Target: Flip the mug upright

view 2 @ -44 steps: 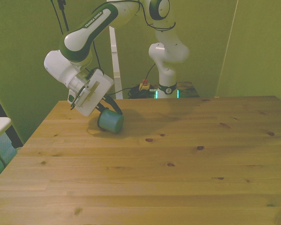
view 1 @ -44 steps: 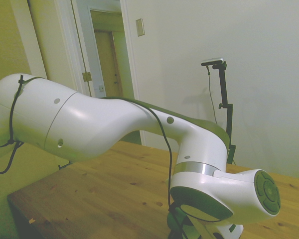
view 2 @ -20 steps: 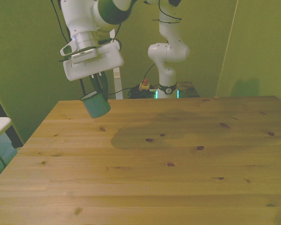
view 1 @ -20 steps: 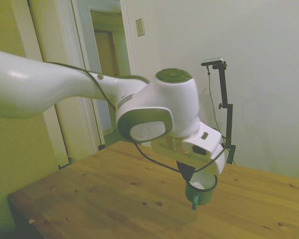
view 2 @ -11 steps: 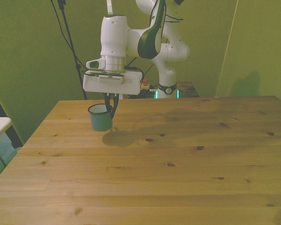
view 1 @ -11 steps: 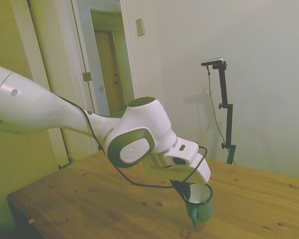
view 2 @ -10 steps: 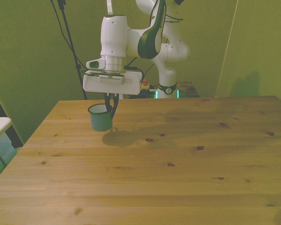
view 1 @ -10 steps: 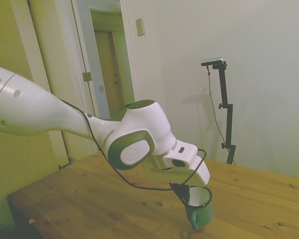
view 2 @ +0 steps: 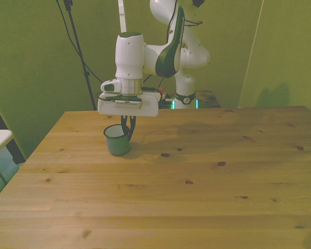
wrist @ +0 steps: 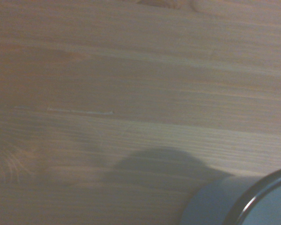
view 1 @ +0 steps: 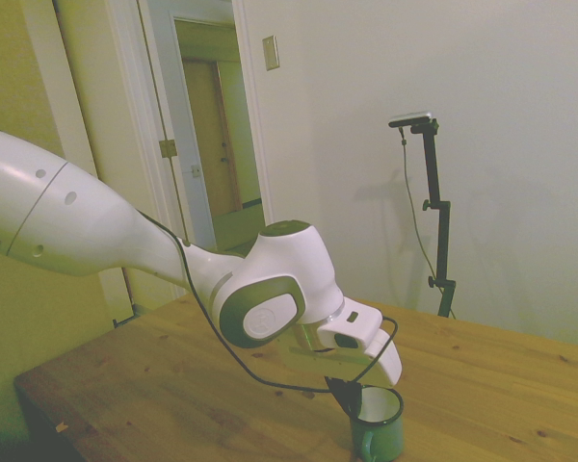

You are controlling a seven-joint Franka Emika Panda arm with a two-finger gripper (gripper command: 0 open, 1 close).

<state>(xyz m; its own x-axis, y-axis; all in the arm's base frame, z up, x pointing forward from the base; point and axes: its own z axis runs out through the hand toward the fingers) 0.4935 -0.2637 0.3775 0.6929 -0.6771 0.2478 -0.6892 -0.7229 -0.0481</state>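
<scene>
Standing upright on the counter (view 2: pixel 197 171), the mug (view 2: pixel 117 139) has its rim pinched by the claw (view 2: pixel 128 131); the claw should part gently, then lift straight up.

Mug (view 2: pixel 117 140) stood upright on desk (view 2: pixel 197 192), toward far edge, at front view's left. End effector (view 2: pixel 128 127) directly above mug, fingers reaching down at rim on side toward front view's right. In side view, mug (view 1: pixel 377 424) sat near desk's (view 1: pixel 173 385) near edge, below wrist. Wrist view: mug (wrist: pixel 243 201) on desk (wrist: pixel 131 70).
</scene>
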